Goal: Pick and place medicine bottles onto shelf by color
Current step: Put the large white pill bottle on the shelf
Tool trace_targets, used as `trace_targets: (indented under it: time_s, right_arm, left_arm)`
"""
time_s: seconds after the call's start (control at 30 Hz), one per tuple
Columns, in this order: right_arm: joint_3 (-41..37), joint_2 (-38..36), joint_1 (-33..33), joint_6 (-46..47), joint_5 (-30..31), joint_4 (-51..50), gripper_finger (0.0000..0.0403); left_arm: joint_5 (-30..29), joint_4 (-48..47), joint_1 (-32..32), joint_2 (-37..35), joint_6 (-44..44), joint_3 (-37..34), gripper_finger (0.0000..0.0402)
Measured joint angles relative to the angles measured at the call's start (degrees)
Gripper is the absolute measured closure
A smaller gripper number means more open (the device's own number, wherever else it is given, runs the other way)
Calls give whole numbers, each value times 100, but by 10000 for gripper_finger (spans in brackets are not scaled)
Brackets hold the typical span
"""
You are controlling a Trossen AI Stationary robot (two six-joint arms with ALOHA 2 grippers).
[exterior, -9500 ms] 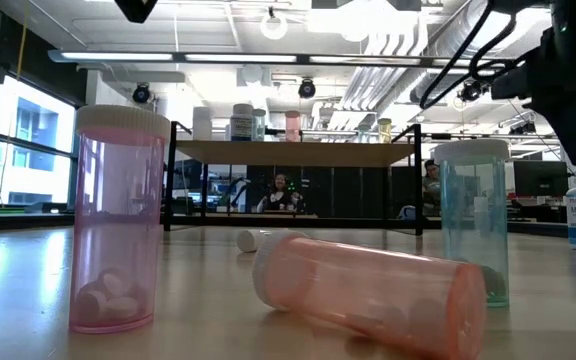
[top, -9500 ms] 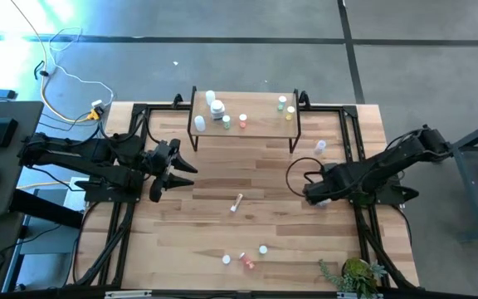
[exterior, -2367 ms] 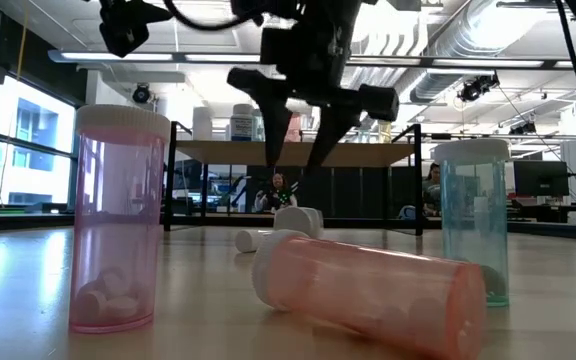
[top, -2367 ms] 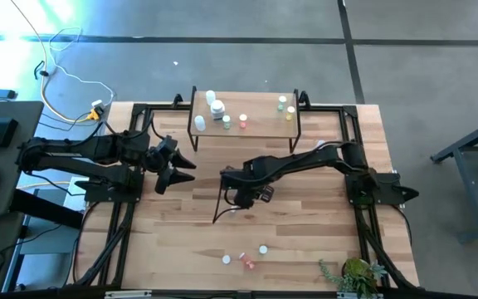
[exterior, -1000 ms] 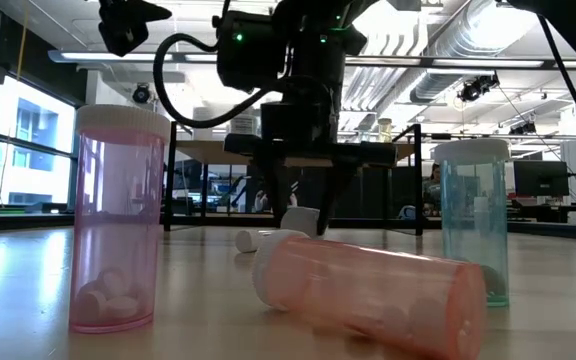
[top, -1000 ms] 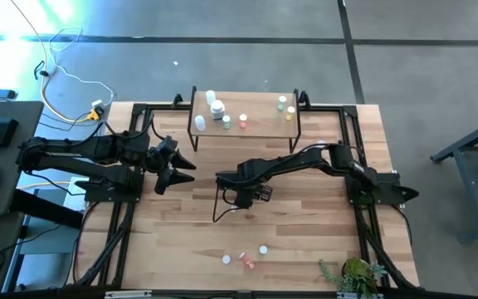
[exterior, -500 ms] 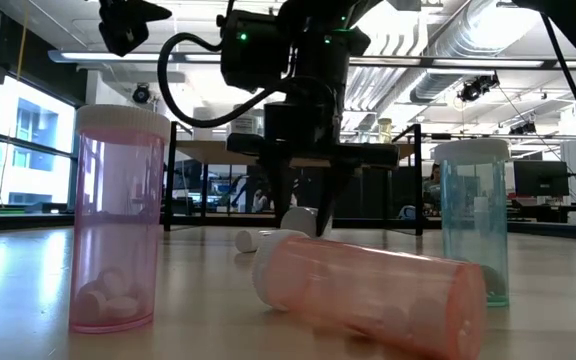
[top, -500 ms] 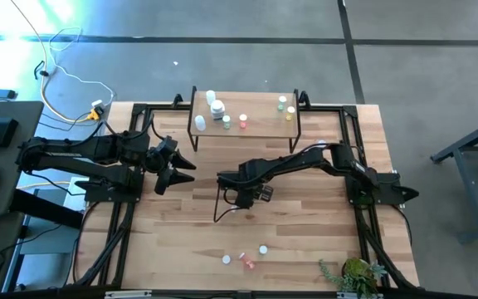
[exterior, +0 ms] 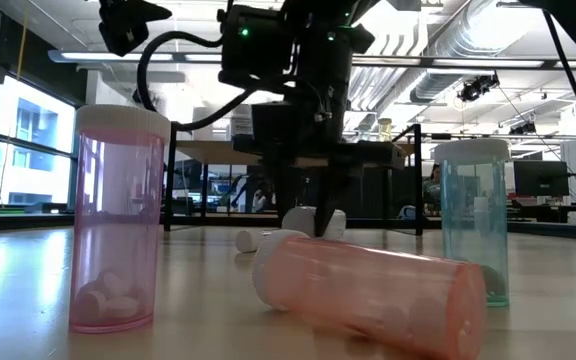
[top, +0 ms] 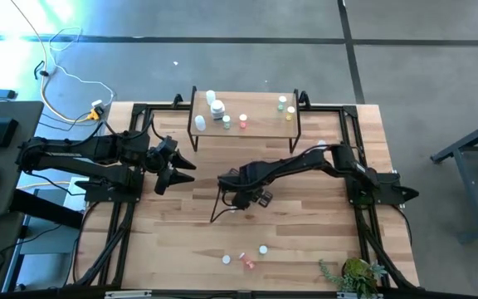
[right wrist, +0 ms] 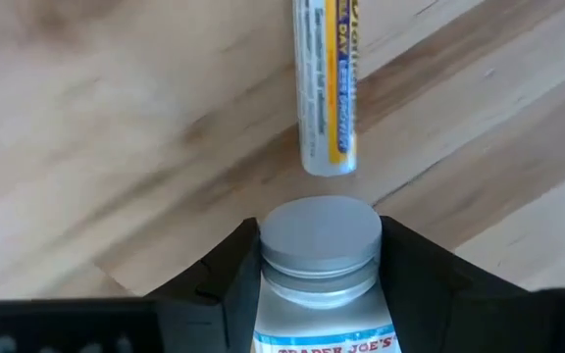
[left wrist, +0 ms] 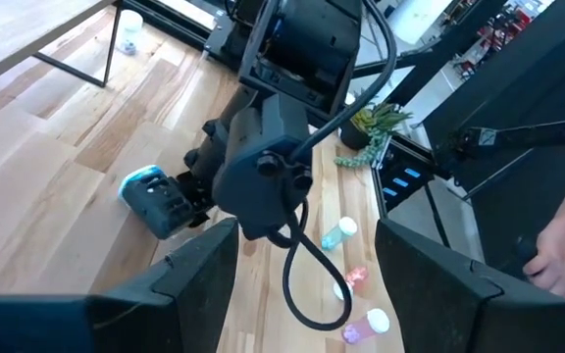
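The right gripper is down at the middle of the light-wood bench, its dark fingers clamped on either side of a white bottle with a grey screw cap. Only the top of this bottle's label is visible in the right wrist view. In the high view the arm covers the bottle completely. Just beyond the cap lies a slim white tube with a yellow and blue label, flat on the wood.

The left gripper hangs over the bench's left side, fingers spread and empty.

The small light-wood shelf on thin black legs stands at the far edge, carrying several tiny bottles too small to tell apart.

Near the front edge stand a pink translucent vial and a blue-green vial, with an orange-pink vial lying between them.
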Motion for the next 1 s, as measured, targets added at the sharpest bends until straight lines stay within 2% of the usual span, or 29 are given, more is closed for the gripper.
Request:
trace_targets:
  time_s: [0.27,0.53,0.73,1.0]
  right_arm:
    - [-10,-221,24,1405,-407,150,250]
    - [-3,-261,22,2337,-411,152,250]
    - [4,-358,24,2754,-404,192,248]
    - [6,-836,22,3453,-421,312,246]
  left_arm:
    - [1,4,0,0,1,0,170]
    - [0,7,0,-2,2,0,170]
    - [0,7,0,-2,2,0,170]
    - [2,14,1,-2,2,0,170]
